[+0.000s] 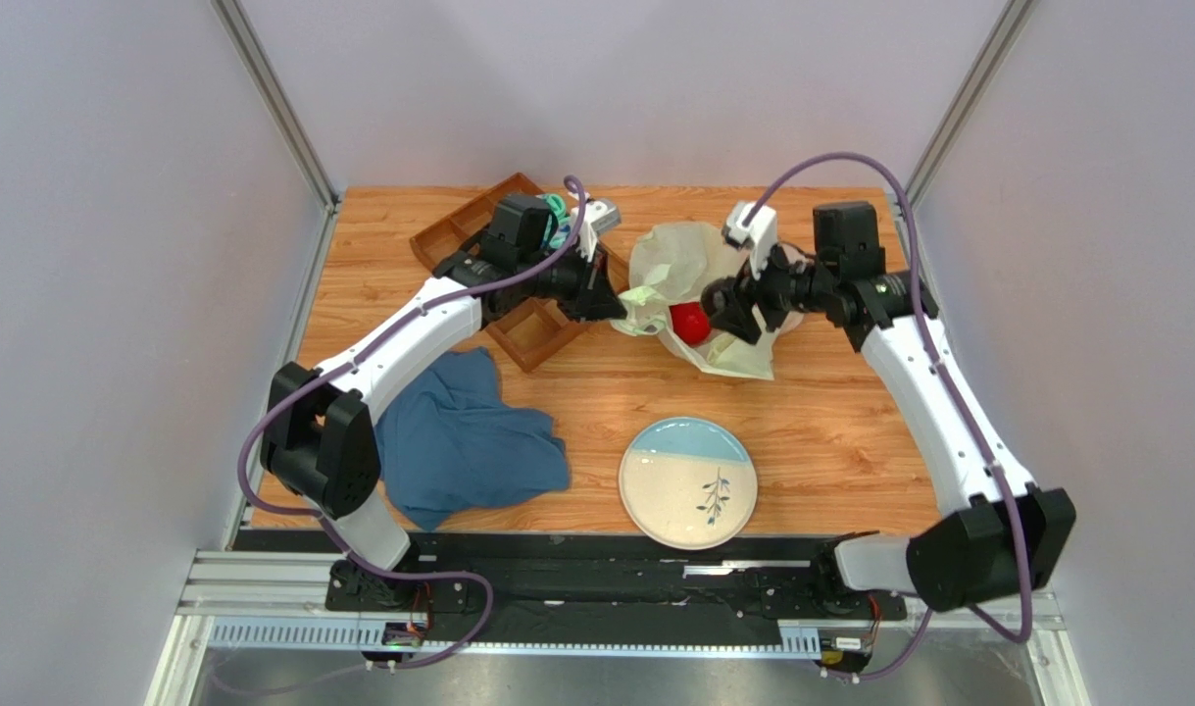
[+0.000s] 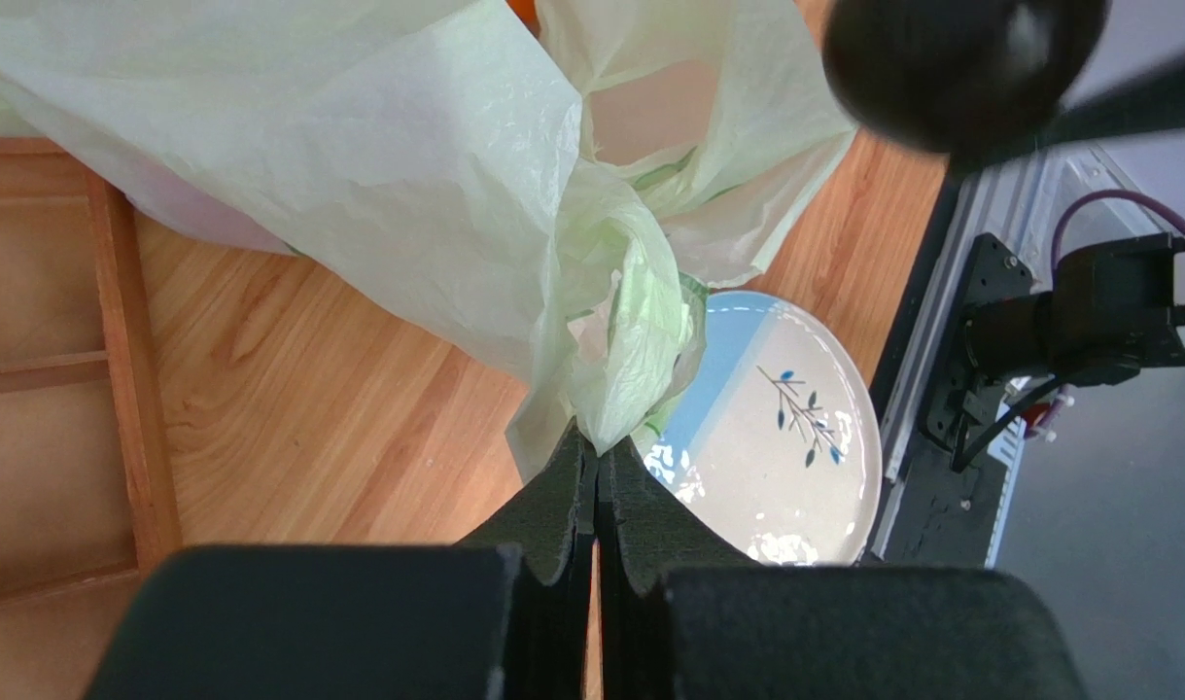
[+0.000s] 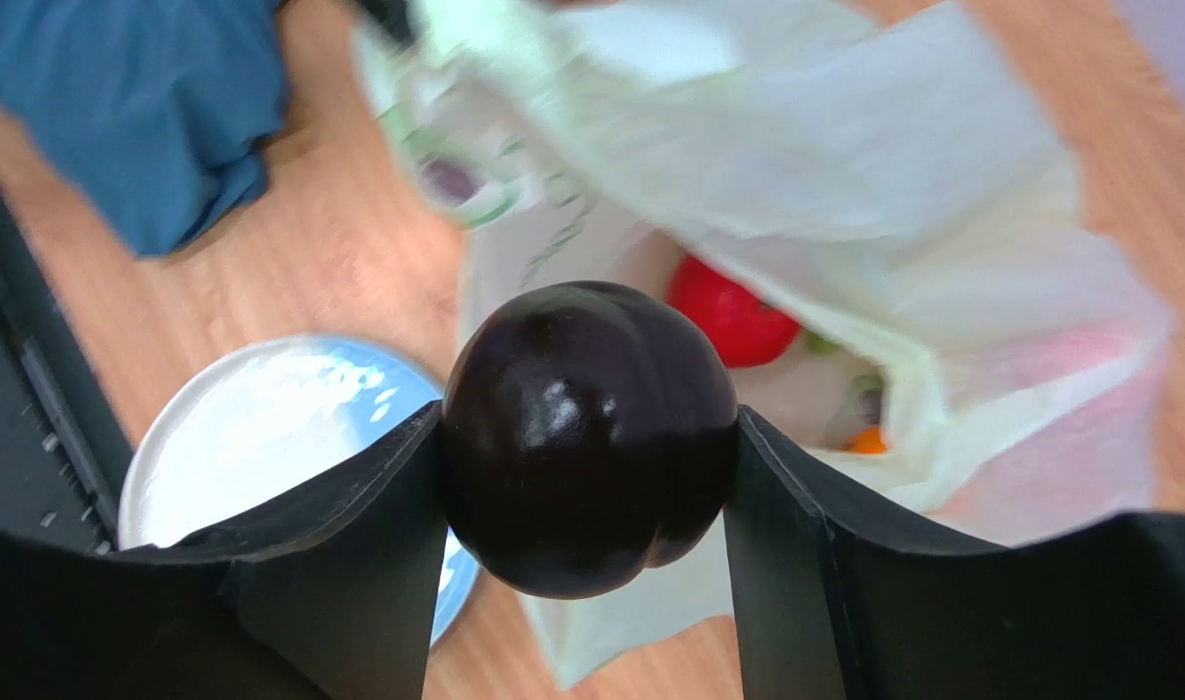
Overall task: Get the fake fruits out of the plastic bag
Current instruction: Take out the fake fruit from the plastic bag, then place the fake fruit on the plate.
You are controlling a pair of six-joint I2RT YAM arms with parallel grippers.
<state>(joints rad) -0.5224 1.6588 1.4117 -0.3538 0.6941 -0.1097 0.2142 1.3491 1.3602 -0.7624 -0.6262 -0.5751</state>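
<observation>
Closest to the near edge of the table [image 1: 839, 427], about the middle of it, lies a round plate [image 1: 687, 481], pale with a blue band and a little sprig painted on it. Nothing is on it. To its left, toward the near left corner, a blue cloth [image 1: 463, 441] lies crumpled, touching the left arm's lower link.

Farther in, past the plate, the two arms meet over the plastic bag [image 1: 706, 280], which sits right of the table's centre and toward the far edge, its mouth gaping. The left claw [image 2: 598, 452] is clenched tight on a twisted strip of the bag's rim at its left side, and the thin film hangs pulled up from that pinch. The right claw [image 1: 733, 309] is over the bag's opening and grasps a dark purple fruit [image 3: 589, 438], glossy and round, wedged squarely between both fingers. In the right wrist view that fruit hangs clear above the bag, with the plate's edge below it on the left.

Inside the bag a red fruit [image 1: 689, 322] rests near the open mouth. Deeper in, a sliver of an orange fruit [image 3: 865, 438] and some green show, too hidden to make out.

Farthest off, at the far left of the table, a compartmented wooden tray [image 1: 522, 336] sits partly under the left arm's wrist.
</observation>
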